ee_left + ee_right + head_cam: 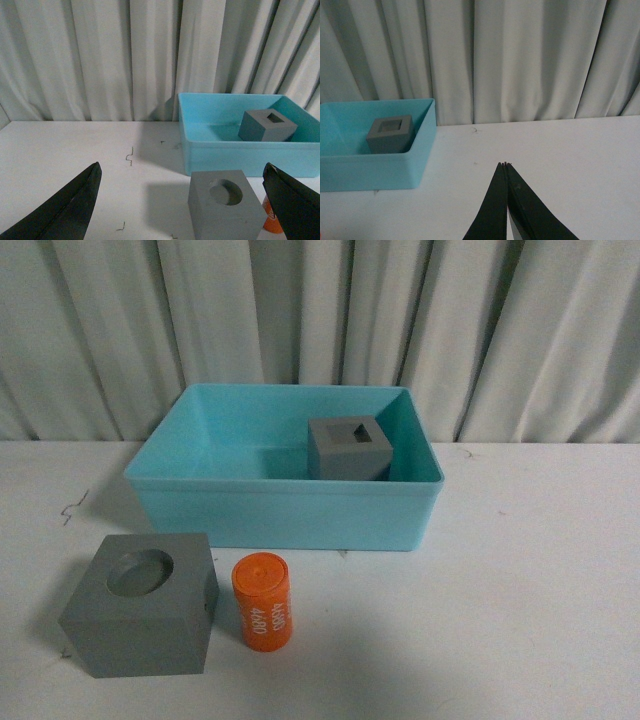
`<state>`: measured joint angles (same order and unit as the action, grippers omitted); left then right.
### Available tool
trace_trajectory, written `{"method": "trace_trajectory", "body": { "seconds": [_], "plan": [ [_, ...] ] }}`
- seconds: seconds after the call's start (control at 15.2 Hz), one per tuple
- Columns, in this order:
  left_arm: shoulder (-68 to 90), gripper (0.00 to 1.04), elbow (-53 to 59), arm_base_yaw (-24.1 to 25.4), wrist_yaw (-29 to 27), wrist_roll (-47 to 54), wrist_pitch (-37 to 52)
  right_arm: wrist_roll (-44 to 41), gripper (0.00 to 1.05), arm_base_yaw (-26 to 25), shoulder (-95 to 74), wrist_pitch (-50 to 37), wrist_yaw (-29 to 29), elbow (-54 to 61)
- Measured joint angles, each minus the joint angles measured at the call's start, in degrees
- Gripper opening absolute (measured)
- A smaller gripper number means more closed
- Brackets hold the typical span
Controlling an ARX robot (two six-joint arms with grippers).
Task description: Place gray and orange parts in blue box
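Observation:
A gray cube with a square recess [348, 448] sits inside the blue box [280, 508], toward its front right; it also shows in the left wrist view [267, 125] and the right wrist view [390, 133]. A gray cube with a round recess [140, 604] stands on the white table in front of the box's left end. The orange cylinder [262, 601] with white digits stands upright just right of it. My left gripper [182, 187] is open, its black fingers [70, 205] spread wide, with the round-recess cube [225, 205] between them. My right gripper [505, 164] is shut and empty above bare table, right of the box [370, 167].
Pleated pale curtains [320, 320] hang behind the table. Small dark scraps lie on the table left of the box [70, 508]. Neither arm shows in the front view.

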<state>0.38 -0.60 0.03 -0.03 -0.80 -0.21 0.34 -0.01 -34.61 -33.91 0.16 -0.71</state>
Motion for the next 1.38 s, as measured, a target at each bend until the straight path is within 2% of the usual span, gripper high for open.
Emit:
{"method": "trace_trajectory", "body": {
  "seconds": [0.46,1.12,1.25,1.38],
  "plan": [
    [0.0,0.98,0.0,0.0,0.0,0.0,0.0,0.0,0.02,0.0,13.5,12.9,0.0,0.0],
    [0.0,0.98,0.0,0.0,0.0,0.0,0.0,0.0,0.02,0.0,24.5,23.6,0.0,0.0],
    [0.0,0.98,0.0,0.0,-0.1,0.0,0.0,0.0,0.02,0.0,33.3,34.4,-0.1,0.0],
    [0.0,0.98,0.0,0.0,0.0,0.0,0.0,0.0,0.02,0.0,34.5,34.7,0.0,0.0]
  ]
}}
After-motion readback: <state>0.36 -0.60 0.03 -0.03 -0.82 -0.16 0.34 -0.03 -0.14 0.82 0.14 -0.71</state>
